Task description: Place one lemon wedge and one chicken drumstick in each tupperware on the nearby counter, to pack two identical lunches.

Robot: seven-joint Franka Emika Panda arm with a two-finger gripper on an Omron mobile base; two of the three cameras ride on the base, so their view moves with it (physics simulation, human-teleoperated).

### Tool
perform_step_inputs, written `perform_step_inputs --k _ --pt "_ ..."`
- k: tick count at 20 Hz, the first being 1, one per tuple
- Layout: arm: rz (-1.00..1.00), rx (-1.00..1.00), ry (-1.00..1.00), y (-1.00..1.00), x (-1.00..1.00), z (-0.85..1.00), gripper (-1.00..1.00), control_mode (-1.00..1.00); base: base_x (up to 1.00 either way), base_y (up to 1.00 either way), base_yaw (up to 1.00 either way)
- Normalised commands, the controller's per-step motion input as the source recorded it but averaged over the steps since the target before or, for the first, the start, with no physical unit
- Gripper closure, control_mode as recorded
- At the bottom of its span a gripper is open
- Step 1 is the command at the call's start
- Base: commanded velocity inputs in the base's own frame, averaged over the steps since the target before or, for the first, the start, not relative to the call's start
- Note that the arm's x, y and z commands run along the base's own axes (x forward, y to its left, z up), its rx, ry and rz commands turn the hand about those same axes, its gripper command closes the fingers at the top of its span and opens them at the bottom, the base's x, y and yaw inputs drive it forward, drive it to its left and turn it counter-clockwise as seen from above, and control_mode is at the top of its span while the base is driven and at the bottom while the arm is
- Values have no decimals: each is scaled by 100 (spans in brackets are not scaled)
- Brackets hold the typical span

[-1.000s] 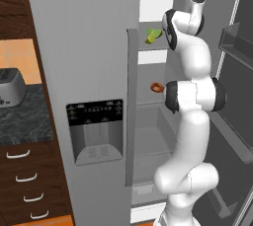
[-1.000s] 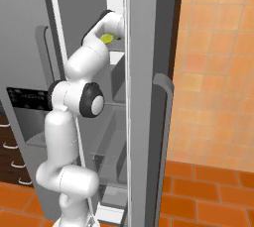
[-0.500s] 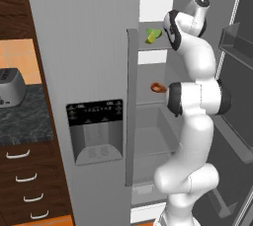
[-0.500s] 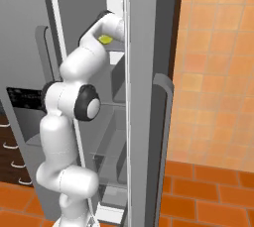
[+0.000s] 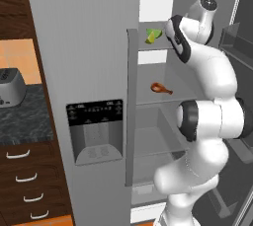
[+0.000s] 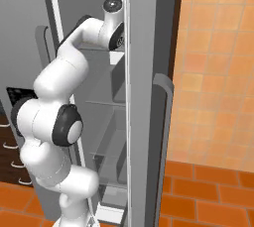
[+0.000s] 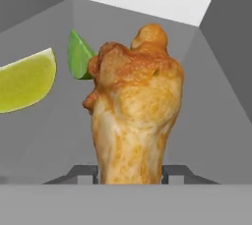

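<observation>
Hand view shows our gripper (image 7: 130, 174) pinching a chicken drumstick (image 7: 134, 116) between its fingertips, on a grey fridge shelf (image 7: 206, 121); two lemon wedges (image 7: 24, 80) lie just left of it.

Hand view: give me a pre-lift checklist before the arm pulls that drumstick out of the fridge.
1. Drumstick sits between the gripper fingers: ok.
2. Grip firm enough to lift: cannot tell.
3. Lemon wedges lie apart from the fingers: ok.
4. Second drumstick remains on the lower shelf for the other lunch: ok.
5. Fridge door open for withdrawal: ok.
6. Trays waiting on the counter: cannot tell.
</observation>
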Motion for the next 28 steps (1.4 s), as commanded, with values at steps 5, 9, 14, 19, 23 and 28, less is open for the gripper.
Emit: perform_step_inputs --k 5,9,14,19,23,28 --pt "0 -6 -6 32 -100 0 100 -100 0 0 0" --pt "0 0 -6 8 -100 0 100 -100 0 0 0" --pt "0 -2 -6 0 -100 -14 100 -100 0 0 0" --pt "1 -6 -3 0 -100 -46 100 -100 0 0 0" --pt "1 -7 -7 6 -75 -40 100 100 -25 6 0" --pt "0 0 0 0 0 0 100 100 -100 53 0"
